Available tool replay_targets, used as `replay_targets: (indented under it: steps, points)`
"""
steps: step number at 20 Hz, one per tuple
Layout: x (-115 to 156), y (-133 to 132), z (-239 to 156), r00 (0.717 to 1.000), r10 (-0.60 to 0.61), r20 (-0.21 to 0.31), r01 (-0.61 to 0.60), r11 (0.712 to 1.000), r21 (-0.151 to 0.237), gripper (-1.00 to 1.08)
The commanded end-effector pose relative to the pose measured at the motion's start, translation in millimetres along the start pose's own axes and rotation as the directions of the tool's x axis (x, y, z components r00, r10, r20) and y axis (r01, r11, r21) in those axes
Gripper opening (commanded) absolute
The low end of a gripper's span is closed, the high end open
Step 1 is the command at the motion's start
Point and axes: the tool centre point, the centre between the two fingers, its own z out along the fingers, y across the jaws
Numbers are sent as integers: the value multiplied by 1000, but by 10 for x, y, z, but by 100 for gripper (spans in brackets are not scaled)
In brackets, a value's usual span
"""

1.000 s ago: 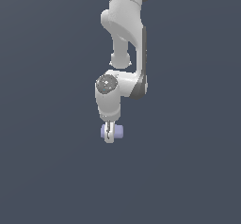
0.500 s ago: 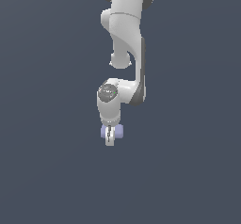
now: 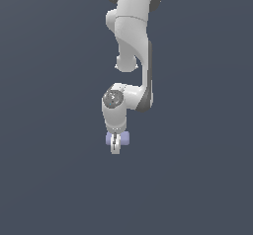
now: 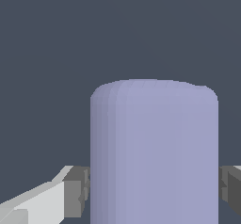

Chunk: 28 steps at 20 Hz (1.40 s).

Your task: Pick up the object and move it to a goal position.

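the block (image 3: 123,138) sits squarely between the fingers of the gripper (image 3: 115,149), its length running crosswise past them; both pads (image 4: 75,190) press its sides, gripping it.

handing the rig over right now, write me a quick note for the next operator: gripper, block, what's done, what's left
Gripper: shut on the block, one grey pad against each side in the wrist view.
Block: pale lavender, rounded corners, held crosswise between the fingers; its ends stick out on both sides in the exterior view. It fills much of the wrist view.
Done: the grasp looks secure.
Left: carry the block to the goal. No goal marker shows in either view, and the plain dark background does not reveal whether the block is off the surface, so check both before moving.
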Motion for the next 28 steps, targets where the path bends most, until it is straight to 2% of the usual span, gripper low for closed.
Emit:
replay_targets:
  steps: [1,9,15,28]
  points:
    - [2,11,15,1000,1,0,-1,1000,-3,-100]
    - [-24,25,-49,1000,0,0,0,1000,0,-100]
    - [-112,119,-238,1000,0,1,0,1000,0,-100]
    - [-520,551,-1123,1000,1,4,-1,1000,-2,-100]
